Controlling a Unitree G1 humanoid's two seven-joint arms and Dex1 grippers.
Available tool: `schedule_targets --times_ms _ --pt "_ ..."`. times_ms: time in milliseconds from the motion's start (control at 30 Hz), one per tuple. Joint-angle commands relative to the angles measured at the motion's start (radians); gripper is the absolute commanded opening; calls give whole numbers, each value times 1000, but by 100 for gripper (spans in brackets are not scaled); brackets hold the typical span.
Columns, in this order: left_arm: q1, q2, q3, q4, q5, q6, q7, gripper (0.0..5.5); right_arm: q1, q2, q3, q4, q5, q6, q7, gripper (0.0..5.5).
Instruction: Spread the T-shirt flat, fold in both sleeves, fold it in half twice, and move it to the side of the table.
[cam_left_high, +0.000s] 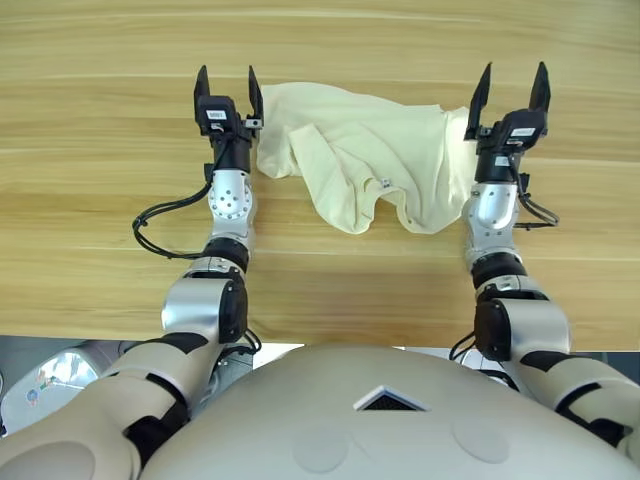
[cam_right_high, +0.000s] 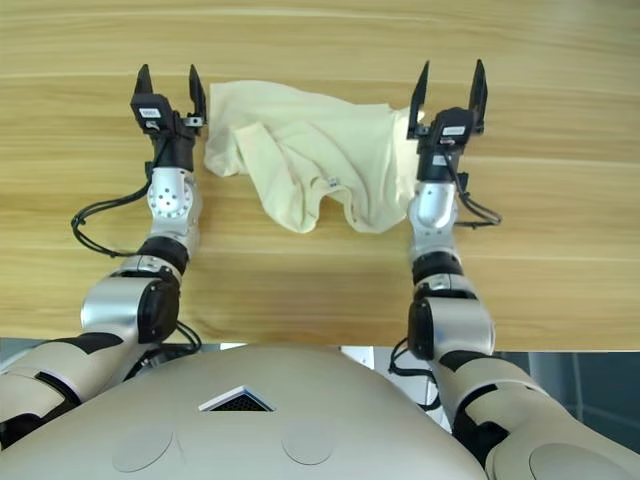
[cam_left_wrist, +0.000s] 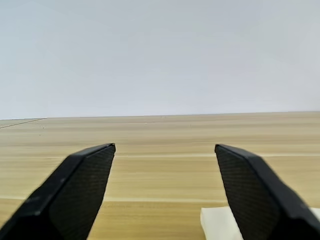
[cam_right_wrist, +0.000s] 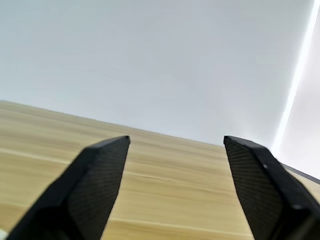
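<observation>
If touching, T-shirt (cam_left_high: 370, 150) beside left gripper (cam_left_high: 226, 76).

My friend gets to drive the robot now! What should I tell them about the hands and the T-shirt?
Left gripper: open, empty, at the T-shirt's left edge.
Right gripper: open, empty, at its right edge.
T-shirt: crumpled in a heap on the wooden table, between the two grippers.
Done: nothing yet; the shirt is not flat.
Left: spread it flat, fold in both sleeves, fold it in half twice, move it to the table's side.
</observation>
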Motion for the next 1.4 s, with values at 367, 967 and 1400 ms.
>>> schedule_targets --times_ms 367,967,1400 --pt "49 5 -48 -46 55 -51 16 370 61 -72 -28 76 -68 74 -103 349" --pt "30 -1 -40 -4 17 126 -22 370 51 -63 -5 83 -82 93 -114 349" --pt "32 -13 -34 -28 1 50 -22 370 49 -68 16 86 -121 85 -150 349"
